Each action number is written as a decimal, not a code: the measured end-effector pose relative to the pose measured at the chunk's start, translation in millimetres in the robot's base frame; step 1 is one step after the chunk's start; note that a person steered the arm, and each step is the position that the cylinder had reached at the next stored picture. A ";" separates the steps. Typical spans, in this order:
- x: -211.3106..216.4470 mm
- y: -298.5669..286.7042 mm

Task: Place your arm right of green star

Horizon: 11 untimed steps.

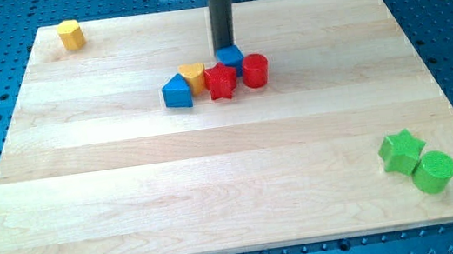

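The green star [401, 150] lies near the board's lower right corner, touching a green cylinder [434, 171] just below and to its right. My tip [225, 48] is at the view's top centre, far up and to the left of the star. It stands right behind a small blue block [230, 56], at the back of a cluster of blocks.
The cluster holds a blue triangular block [176, 91], a yellow heart-like block [193, 76], a red star [221, 82] and a red cylinder [255, 70]. A yellow hexagonal block [69, 33] sits at the board's top left corner. The wooden board [217, 190] lies on a blue perforated table.
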<state>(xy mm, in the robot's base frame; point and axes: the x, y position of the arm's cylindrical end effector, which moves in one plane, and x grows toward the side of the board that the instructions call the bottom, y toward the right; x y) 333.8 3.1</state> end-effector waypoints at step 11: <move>189.7 282.1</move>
